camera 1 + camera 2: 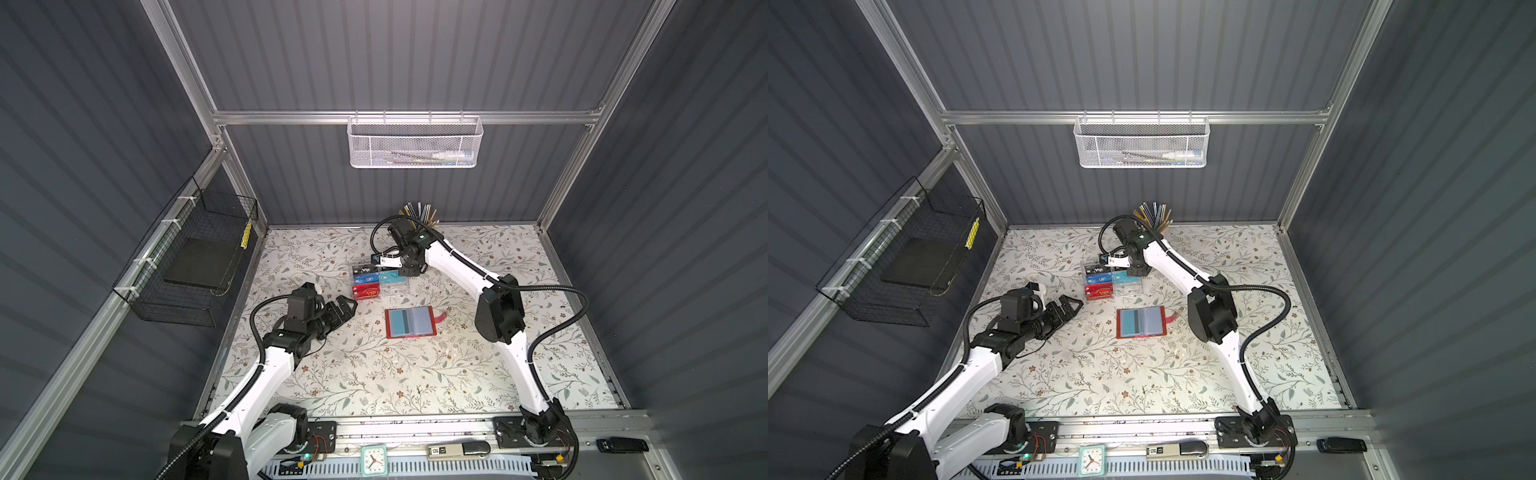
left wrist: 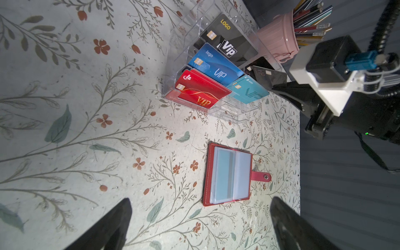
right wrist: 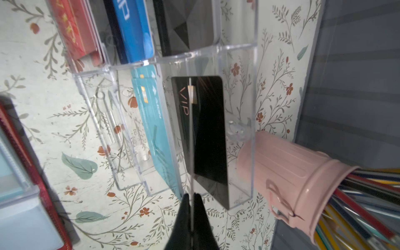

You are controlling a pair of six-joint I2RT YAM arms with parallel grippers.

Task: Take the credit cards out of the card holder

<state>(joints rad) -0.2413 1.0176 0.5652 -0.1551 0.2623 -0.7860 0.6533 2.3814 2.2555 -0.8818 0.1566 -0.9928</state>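
Two pincers showed opposite states. Left pincer (image 1: 348, 306) stood released, its fingers (image 2: 121, 218) spread wide. The holder (image 2: 227, 175) lay open and flat on the table (image 2: 65, 129) straight ahead of it, apart from the tips, with the snap tab out flat. One striped card (image 1: 397, 323) sat in the sleeve on the half nearer that pincer.

Right pincer (image 3: 191, 200) was clenched on the thin edge of a dark card (image 2: 270, 75). It was well apart from the holder, which lay nearer the arm bases than this pincer. Just beyond its tips, in the end slot of the box (image 2: 233, 113), a black face (image 3: 207, 129) read "VIP" in copper. That face did not belong to the held card. The teal card (image 3: 155, 129) stood in the next slot, just beside the tips, with pale "VIP" lettering.

Farther from the tips, the box's other slots held three more cards. The LOGO card (image 2: 227, 41) read "LOGO" in yellow and "Vip" in white. The blue card (image 2: 214, 67) read "logo" and "VIP", and the red card (image 2: 199, 91) read "VIP" in gold.
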